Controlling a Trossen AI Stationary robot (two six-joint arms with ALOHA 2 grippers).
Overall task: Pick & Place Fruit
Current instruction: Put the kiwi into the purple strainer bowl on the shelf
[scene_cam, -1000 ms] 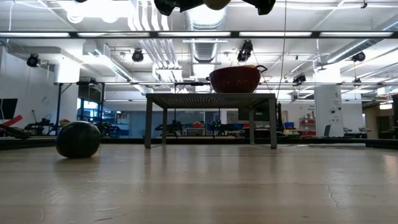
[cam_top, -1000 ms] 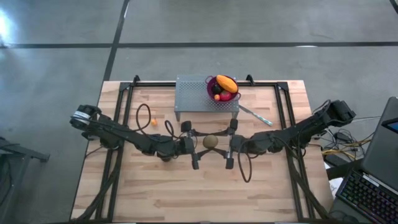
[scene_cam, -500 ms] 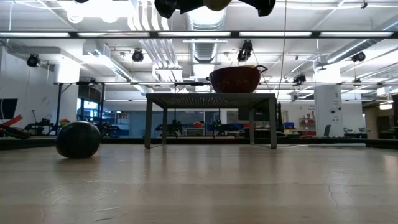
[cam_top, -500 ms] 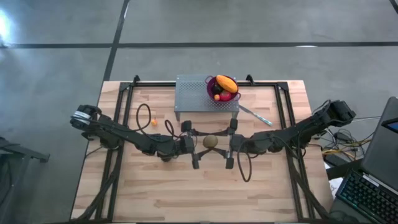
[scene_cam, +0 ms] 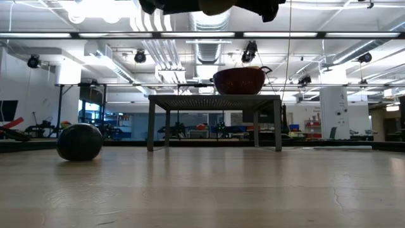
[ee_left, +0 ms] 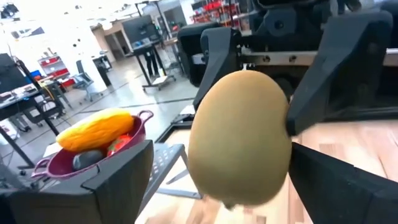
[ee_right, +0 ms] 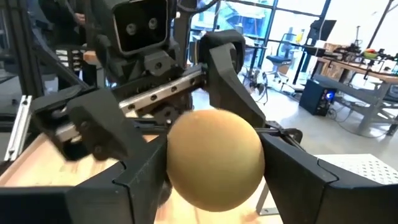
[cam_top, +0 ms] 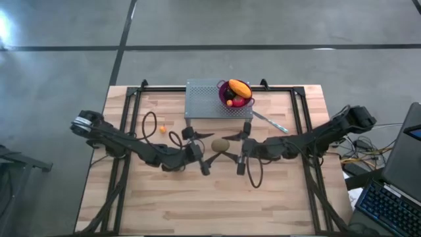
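Wooden table (cam_top: 276,197): bowl (cam_top: 227,93) holds most fruit; right gripper (cam_top: 238,146) grasps the kiwi (cam_top: 220,144), left gripper (cam_top: 199,146) released; two strays remain

A: What's cut off low down?
B: In the low view the top edge crops both pincers and the brown-green oval (scene_cam: 215,6); only their undersides show.
A: And the purple bowl (cam_top: 235,94)?
B: From above, the elongated orange fruit (cam_top: 239,87) covers much of what lies in it; a dark piece, a red one and a small orange one show beside it.
A: The small orange ball (cam_top: 162,129)?
B: Just a speck on the worktop (cam_top: 177,204).
A: The wrist views?
B: The oval hides what's behind it.
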